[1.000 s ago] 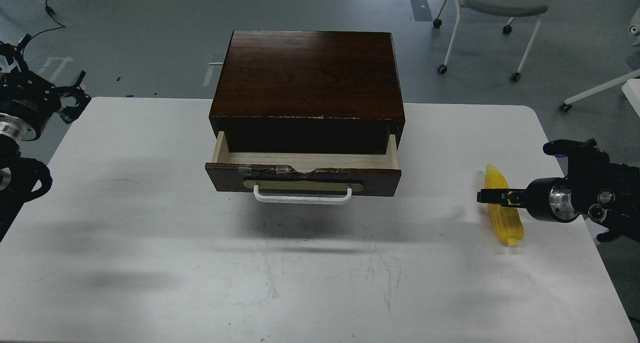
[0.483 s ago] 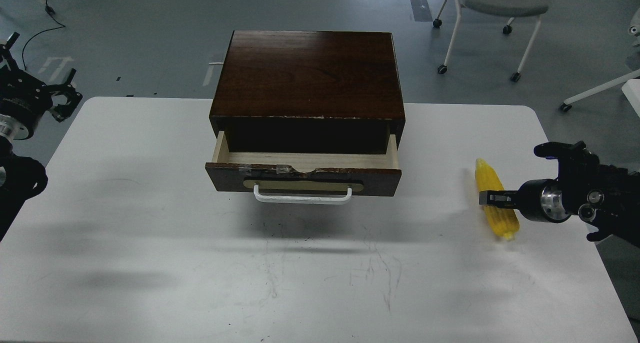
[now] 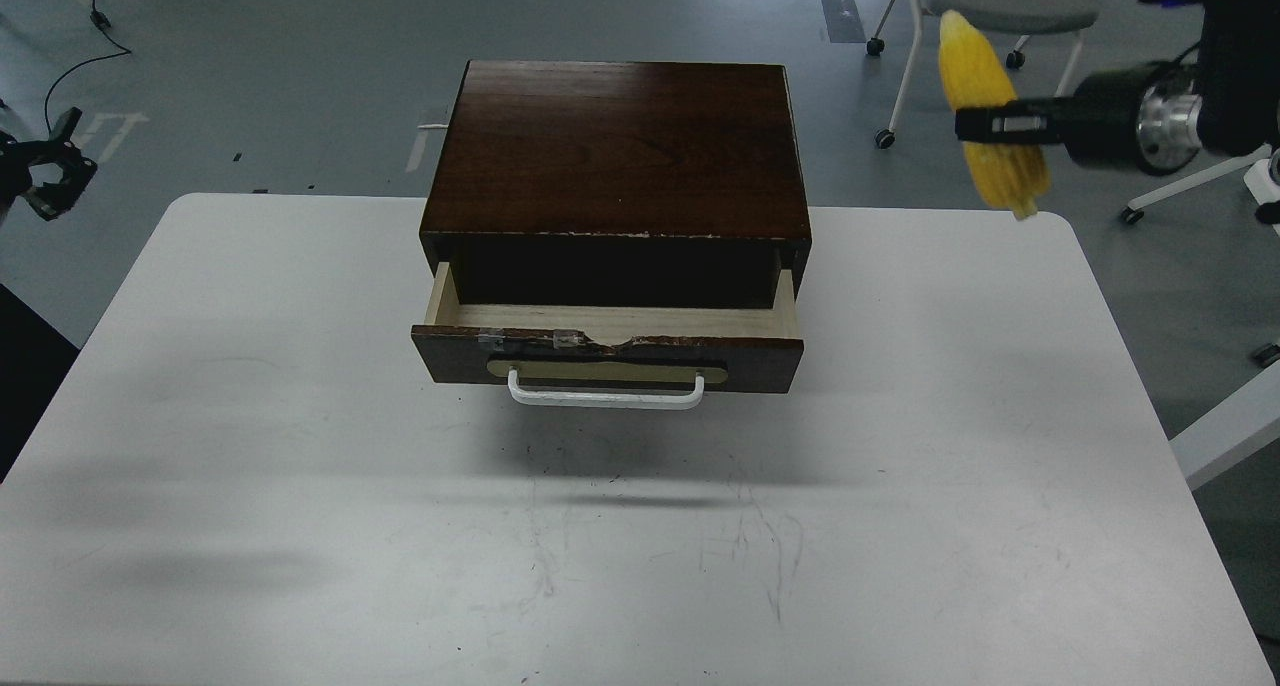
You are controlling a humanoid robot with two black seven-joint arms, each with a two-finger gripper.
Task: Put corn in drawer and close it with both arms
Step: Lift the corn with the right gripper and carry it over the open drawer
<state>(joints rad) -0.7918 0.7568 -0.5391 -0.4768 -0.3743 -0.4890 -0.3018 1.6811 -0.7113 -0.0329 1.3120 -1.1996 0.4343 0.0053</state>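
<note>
Your right gripper (image 3: pixel 985 126) has its fingers clamped across the middle of the corn (image 3: pixel 990 116), which hangs in the air, tip up, well above and to the right of the cabinet (image 3: pixel 615 151). The cob is bright yellow, tapered and glossy like plastic. Your left gripper (image 3: pixel 50 171) sits at the far left edge with fingers spread, empty. On the white scuffed tabletop (image 3: pixel 300 486), the drawer (image 3: pixel 606 351) stands pulled out, showing pale wood, a chipped dark front and white bar handle (image 3: pixel 605 394).
</note>
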